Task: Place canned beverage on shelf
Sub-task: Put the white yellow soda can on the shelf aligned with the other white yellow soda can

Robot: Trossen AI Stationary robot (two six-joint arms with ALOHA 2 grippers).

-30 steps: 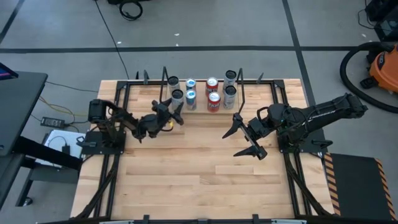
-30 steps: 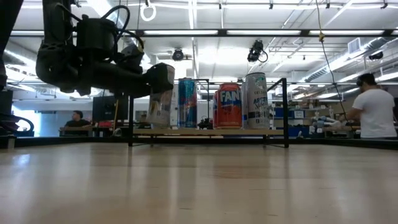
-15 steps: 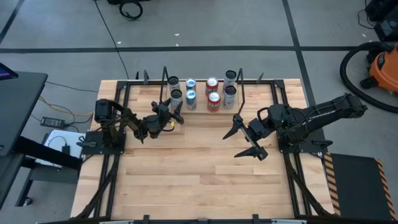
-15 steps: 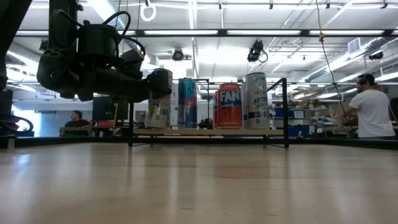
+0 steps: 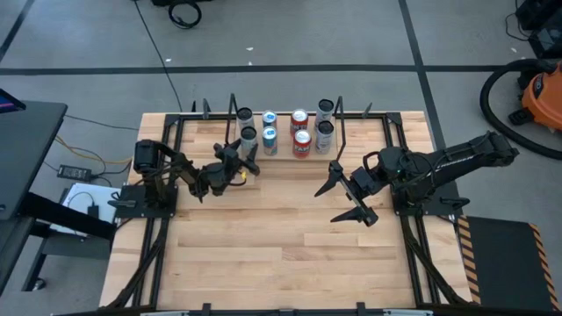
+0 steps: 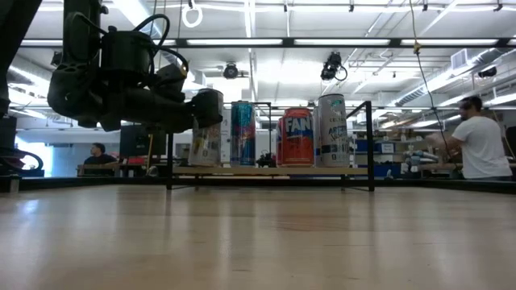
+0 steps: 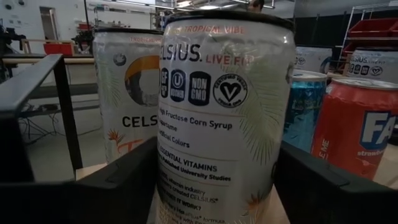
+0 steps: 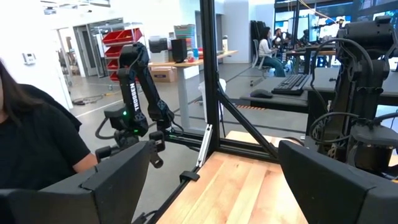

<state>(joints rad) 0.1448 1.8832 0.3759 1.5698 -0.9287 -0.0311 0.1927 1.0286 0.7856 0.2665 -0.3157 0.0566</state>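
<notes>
The shelf (image 6: 274, 171), a low light-wood board between black rod uprights, stands at the table's far middle with several cans on it: white, blue (image 6: 243, 133), red (image 6: 296, 137) and grey (image 6: 332, 129). A white Celsius can (image 7: 224, 118) stands upright at the shelf's near left corner (image 5: 249, 134). My left gripper (image 5: 248, 146) reaches level from the left and has this can between its fingers. A second white can (image 7: 127, 93) stands right behind it. My right gripper (image 5: 327, 204) hangs open above the table right of centre, holding nothing. My left gripper has the white can's middle between its two fingers, one on each side, with no gap showing. The fingers come level from the table's near left. The can stands upright, its foot at the shelf board (image 6: 207, 166).
Black frame rails (image 5: 167, 175) run along both table sides. The near half of the wooden tabletop (image 5: 281, 254) holds no objects. Beyond the table, people sit and stand at desks (image 6: 482, 133), and another robot arm (image 8: 134, 99) shows in the room.
My left gripper has sunk and tipped a little with the white can, which has come from a slight tilt to upright at the shelf's near left corner. Over the last half second it has kept still.
</notes>
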